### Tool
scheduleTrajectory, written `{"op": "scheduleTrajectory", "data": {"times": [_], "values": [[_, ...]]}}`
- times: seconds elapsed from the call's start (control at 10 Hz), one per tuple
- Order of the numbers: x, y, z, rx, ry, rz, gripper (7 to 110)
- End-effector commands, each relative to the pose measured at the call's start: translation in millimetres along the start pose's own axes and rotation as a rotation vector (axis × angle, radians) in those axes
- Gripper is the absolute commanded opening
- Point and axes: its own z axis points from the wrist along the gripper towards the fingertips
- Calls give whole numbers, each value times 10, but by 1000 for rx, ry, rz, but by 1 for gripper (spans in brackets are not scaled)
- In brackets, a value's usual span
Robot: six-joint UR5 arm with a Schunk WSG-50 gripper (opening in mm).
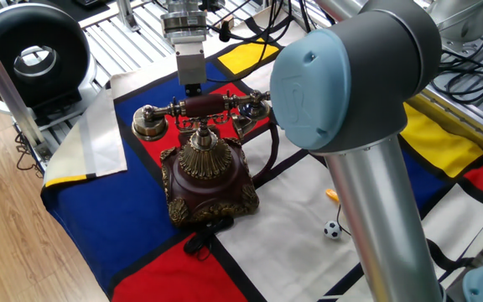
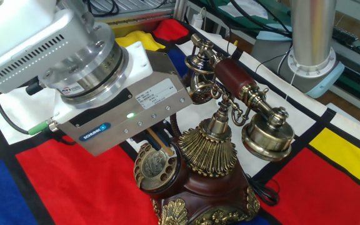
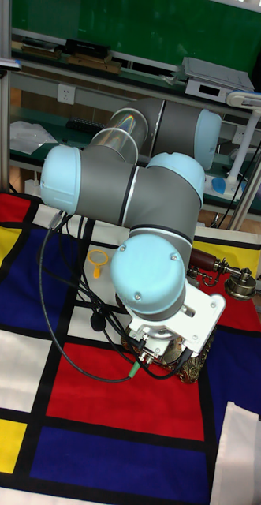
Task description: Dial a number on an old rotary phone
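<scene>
The old rotary phone [image 1: 208, 172] stands on the red patch of the cloth, its maroon base trimmed in brass. Its maroon-and-brass handset [image 2: 242, 94] rests across the cradle. My gripper [image 2: 160, 145] hangs over the front of the phone, just above the brass dial [image 2: 154, 165]. Its dark fingers are shut on a thin tan stick [image 2: 157, 141], whose tip reaches down to the dial face. In the tall fixed view my arm hides most of the phone; only the handset [image 3: 207, 261] and a corner of the base [image 3: 190, 368] show.
A big black ring-shaped device [image 1: 30, 52] stands at the back left. A grey cloth [image 1: 99, 134] lies left of the phone, a tiny football [image 1: 332, 229] and an orange bit [image 1: 332, 195] to its right. My arm's elbow [image 1: 350, 92] fills the foreground.
</scene>
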Motion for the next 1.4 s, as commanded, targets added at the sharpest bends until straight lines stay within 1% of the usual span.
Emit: {"op": "scheduleTrajectory", "data": {"times": [0.0,0.4,1.3], "values": [[-74,0,-21,-14,-28,-16,7],[-89,-29,-17,-11,-32,-40,7],[-150,-82,-8,-12,-52,-131,7]]}}
